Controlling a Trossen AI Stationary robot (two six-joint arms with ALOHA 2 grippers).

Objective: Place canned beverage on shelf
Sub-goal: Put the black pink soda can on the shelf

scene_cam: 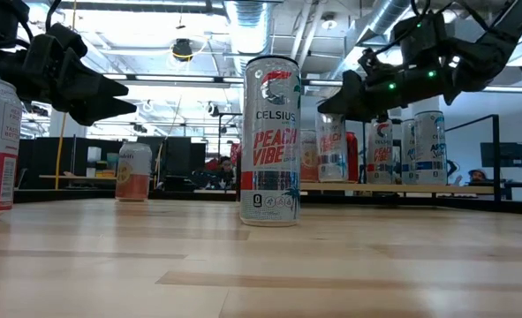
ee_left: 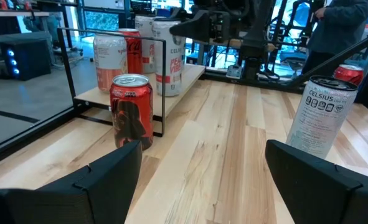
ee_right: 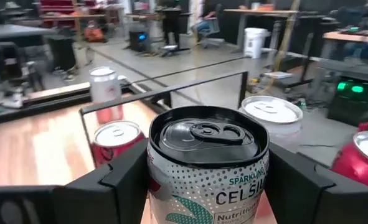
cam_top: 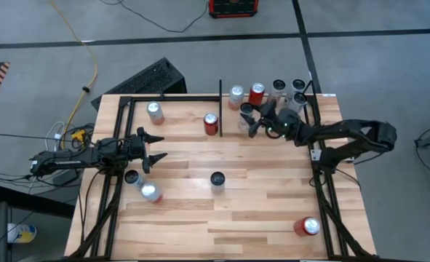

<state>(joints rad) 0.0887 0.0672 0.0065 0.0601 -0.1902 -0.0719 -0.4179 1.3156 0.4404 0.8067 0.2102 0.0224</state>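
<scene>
Right gripper (ee_right: 202, 180) over the shelf (cam_top: 324, 98), fingers (ee_right: 118, 180) pinching an upright Celsius can (ee_right: 207, 165) among other cans, left gripper (cam_top: 154, 148) hovering above the table (cam_top: 258, 211), fingers spread and empty

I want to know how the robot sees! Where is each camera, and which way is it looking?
High view: above the table, looking straight down; both arms show, left gripper and right gripper.
Low view: at tabletop height, looking across at the Celsius can; both arms come in from above.
Left wrist view: on the left arm, looking past its open fingers toward the shelf.
Right wrist view: on the right arm, its fingers around a black-topped can.
The high, low and left wrist views all show the middle Celsius can.
</scene>
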